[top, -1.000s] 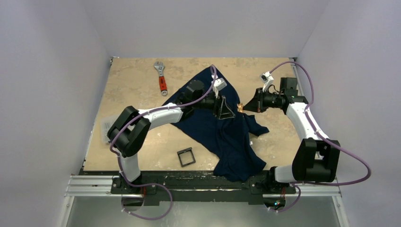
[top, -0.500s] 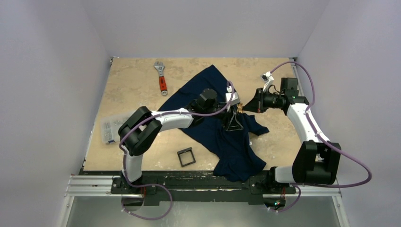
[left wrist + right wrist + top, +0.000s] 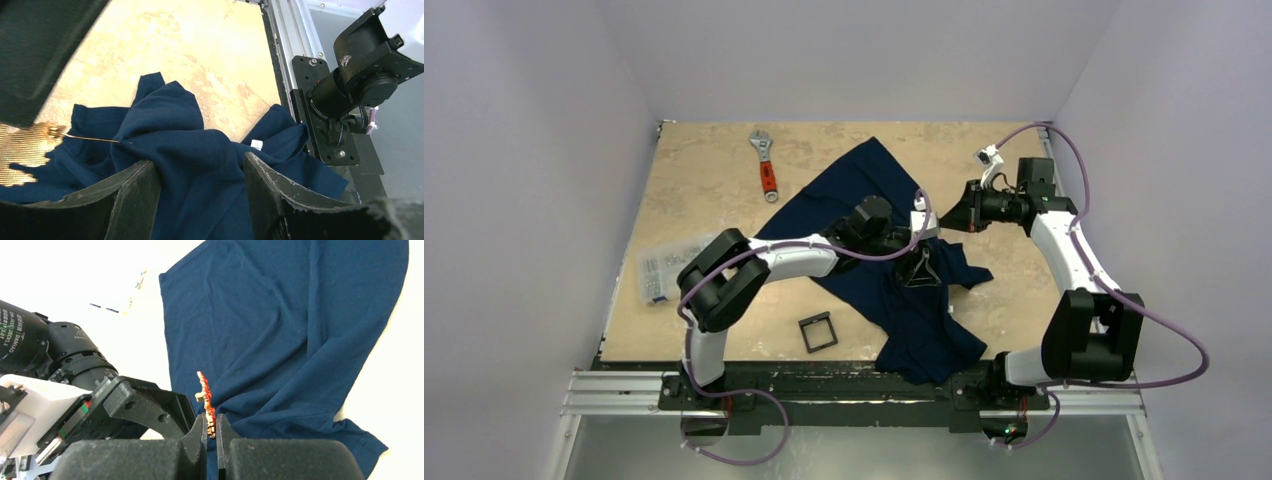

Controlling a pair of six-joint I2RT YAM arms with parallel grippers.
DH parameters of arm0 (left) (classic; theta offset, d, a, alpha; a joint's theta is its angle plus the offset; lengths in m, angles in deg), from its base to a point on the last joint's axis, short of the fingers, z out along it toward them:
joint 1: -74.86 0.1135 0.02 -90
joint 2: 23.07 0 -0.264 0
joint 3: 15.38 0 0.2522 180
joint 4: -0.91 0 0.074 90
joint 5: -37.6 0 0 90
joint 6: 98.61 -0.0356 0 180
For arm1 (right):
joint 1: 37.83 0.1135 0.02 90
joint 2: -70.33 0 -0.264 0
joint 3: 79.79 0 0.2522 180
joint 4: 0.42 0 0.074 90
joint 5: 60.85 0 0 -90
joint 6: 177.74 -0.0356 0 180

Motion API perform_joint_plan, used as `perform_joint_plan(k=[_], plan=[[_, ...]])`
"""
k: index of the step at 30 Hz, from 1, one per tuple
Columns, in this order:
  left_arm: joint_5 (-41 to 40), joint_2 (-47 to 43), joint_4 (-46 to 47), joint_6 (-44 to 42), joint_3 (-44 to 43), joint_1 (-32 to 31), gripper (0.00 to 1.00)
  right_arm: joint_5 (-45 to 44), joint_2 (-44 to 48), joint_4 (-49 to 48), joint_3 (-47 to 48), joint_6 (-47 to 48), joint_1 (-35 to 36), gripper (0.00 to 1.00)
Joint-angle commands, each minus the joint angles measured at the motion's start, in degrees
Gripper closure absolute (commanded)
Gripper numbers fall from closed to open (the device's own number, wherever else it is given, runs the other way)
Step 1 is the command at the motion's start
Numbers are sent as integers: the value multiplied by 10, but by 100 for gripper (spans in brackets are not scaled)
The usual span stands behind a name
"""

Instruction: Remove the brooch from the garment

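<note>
Orange-gold brooch pinched in right hand; left hand spread, low over the garment.

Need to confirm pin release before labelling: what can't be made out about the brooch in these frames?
1. Right wrist view: the tiny orange-gold butterfly-shaped brooch has its lower part hidden between the shut fingers of the right gripper.
2. Left wrist view: brooch blurred and cut off by the left edge; whether its pin is clear of the dark navy cloth T-shirt cannot be told.
3. Top view: brooch too small to pick out.
</note>
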State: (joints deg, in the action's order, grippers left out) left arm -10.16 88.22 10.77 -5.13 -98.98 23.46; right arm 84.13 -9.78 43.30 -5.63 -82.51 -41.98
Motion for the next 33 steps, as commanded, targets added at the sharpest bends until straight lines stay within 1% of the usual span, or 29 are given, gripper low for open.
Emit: perform_joint_plan(k=[1,7,10,12,15,17,20,22,23,24,25,26,28,33], plan=[[29,-35,-12,-41,8,-7,42,14,-9,-18,44,-6,1,100],[24,-69,-29,-90,31,-6,39,35,-5,-29,61,-30,1,100],[17,-100,-15,-96,57,-2,36,52,4,-33,62,-40,1,100],[-3,-121,4,-96,77,1,35,70,15,-42,58,-63,1,100],[-45,-153,25,-137,104,2,33,99,38,-70,44,-107,1,100],[-81,-164,39,-160,116,3,32,116,59,-90,35,-137,1,100],[-109,-171,64,-195,130,4,28,140,85,-98,29,-165,1,100],[-118,-174,95,-213,139,4,26,154,99,-100,23,-182,1,100],[-120,-177,111,-219,146,4,22,160,106,-100,21,-190,1,100],[-117,-179,143,-220,151,3,14,166,112,-100,19,-199,1,100],[-111,-181,156,-222,151,3,7,171,119,-101,16,-205,1,100],[-104,-183,160,-225,149,2,4,176,125,-102,14,-212,1,100],[-92,-185,173,-234,145,-3,0,184,134,-113,7,-230,1,100],[-91,-182,196,-255,142,-19,0,195,145,-137,-4,-260,2,100]])
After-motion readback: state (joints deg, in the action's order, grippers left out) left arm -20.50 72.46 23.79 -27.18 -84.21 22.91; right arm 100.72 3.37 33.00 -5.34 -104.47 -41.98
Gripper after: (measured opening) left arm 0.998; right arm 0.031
